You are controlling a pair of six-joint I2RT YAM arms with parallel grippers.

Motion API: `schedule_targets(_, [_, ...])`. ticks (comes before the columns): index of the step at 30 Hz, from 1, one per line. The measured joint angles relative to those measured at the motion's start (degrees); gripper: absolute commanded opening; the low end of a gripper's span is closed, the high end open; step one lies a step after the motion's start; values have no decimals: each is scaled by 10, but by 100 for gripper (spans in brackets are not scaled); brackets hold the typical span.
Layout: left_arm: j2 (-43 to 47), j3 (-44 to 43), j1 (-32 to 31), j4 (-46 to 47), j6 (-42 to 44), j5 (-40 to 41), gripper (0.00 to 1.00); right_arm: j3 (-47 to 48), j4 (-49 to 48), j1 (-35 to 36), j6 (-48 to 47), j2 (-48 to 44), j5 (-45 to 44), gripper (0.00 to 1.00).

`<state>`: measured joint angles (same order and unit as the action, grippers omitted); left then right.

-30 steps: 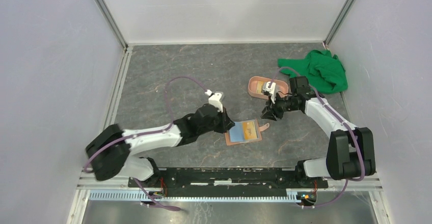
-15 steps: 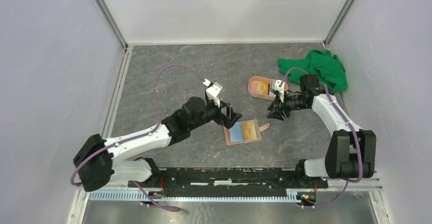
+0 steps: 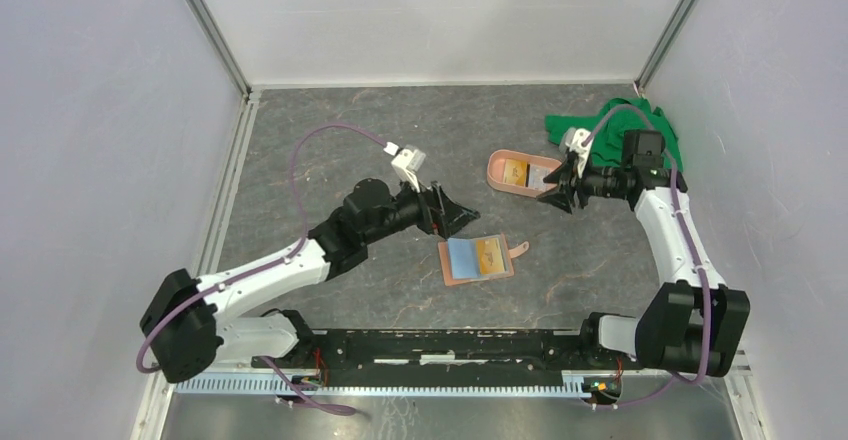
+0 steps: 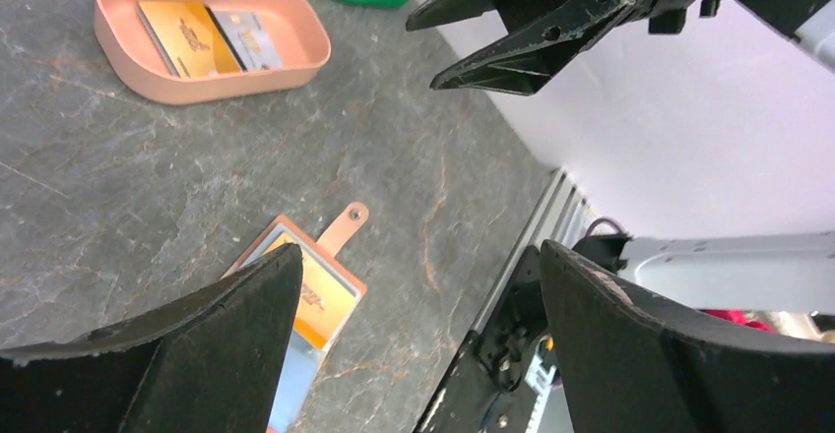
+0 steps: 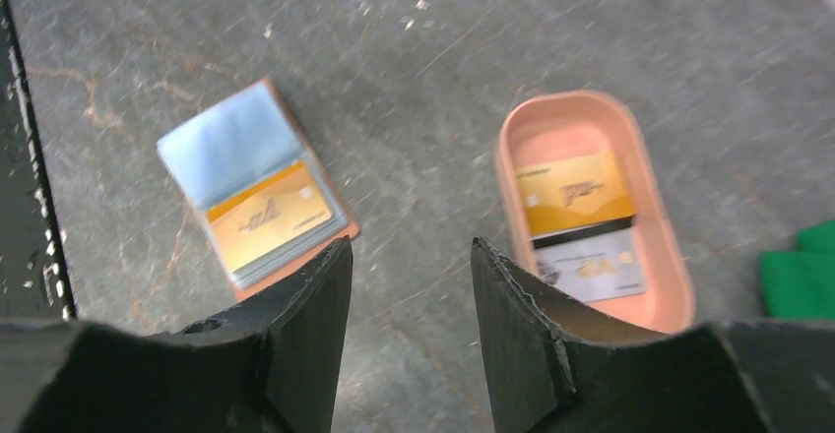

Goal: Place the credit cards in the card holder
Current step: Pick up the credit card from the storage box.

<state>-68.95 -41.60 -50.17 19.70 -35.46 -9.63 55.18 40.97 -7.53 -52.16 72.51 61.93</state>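
The card holder [image 3: 477, 260] is seen lying open and flat near the middle of the table [image 3: 330, 140], its snap tab pointed toward the right arm's side. An orange-yellow credit card [image 5: 271, 215] is seen in the half nearer the tab. The other half is covered by a light blue surface, and it cannot be told whether that is a card or a pocket.

2 more cards are seen side by side inside the pink tray [image 3: 497, 182], which is set beyond the card holder and well apart from it: a second orange-yellow card [image 5: 574, 195] and a grey-white card [image 5: 596, 268]. A thin black strip is seen between them in the right wrist view.

The left gripper [image 3: 452, 214] is held above the table with its jaws spread wide and nothing between them, just left of the card holder and clear of it. The right gripper [image 3: 557, 185] is held in the air by the tray's end nearest the green cloth [image 3: 630, 135], its jaws parted and empty. The cloth is bunched at the far right corner.
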Motion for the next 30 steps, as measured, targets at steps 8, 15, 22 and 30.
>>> schedule_targets(8, [47,-70,52,-123,-33,-43,95,101,-6,0,77,0,-9,56])
schedule_targets(15, [106,-78,56,-208,-34,-56,95,50,41,0,72,-47,-76,58])
schedule_targets(22, [138,-72,56,-231,24,-76,96,62,94,0,53,-98,-81,61])
schedule_targets(30, [133,-126,56,-169,100,-88,97,54,-85,1,236,-49,-73,56])
